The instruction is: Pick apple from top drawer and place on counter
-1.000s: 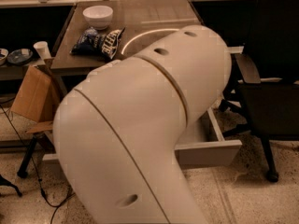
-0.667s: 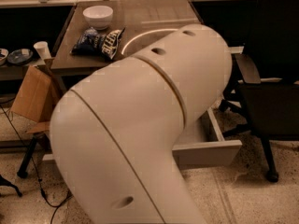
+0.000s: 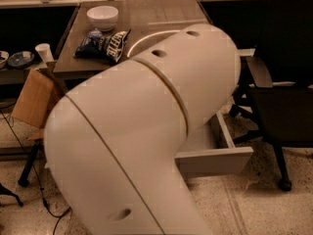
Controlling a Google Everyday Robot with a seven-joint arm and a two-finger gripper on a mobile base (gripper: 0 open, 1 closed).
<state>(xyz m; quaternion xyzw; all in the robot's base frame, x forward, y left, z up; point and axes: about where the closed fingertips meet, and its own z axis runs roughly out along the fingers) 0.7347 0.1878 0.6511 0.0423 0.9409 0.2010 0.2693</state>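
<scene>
Since 1 s ago the arm (image 3: 146, 131) has crept slightly. Its lower bulge sits a bit further out past the counter's left front corner. Bowl, bag, drawer and chair are unchanged.

Camera view:
- Arm: a big cream shell of two segments joined at a diagonal seam. It fills the middle of the shot in front of the counter (image 3: 161, 13), covering the counter's front edge and most of what lies below it.
- Gripper: hidden behind the shell, somewhere off the counter's front side. Can't tell if it's wide, narrow or holding anything.
- Apple: out of sight, so I can't tell where it is. The arm blocks nearly all of the drawer's inside.
- Top drawer (image 3: 215, 160): pulled out from under the counter's front edge, toward the camera. The flat front panel, the right side wall and a thin strip of the bottom show.
- On the counter: a white bowl (image 3: 102, 16) stands upright near the far left corner. A chip bag (image 3: 105, 43) lies flat just in front of it, not touching.
- The white arc mark (image 3: 146, 35) curves across the counter's front middle, and the arm cuts it off.
- Right of the counter: a dark office chair (image 3: 288, 82), its armrest near the right front corner.
- Left of the counter: a cardboard box (image 3: 34, 99), tilted, below the left edge. A paper cup (image 3: 44, 52) stands on a lower dark surface just beyond that edge.
- Below the counter: speckled floor (image 3: 254, 209), with a dark cable (image 3: 29, 151) trailing on the left side.
</scene>
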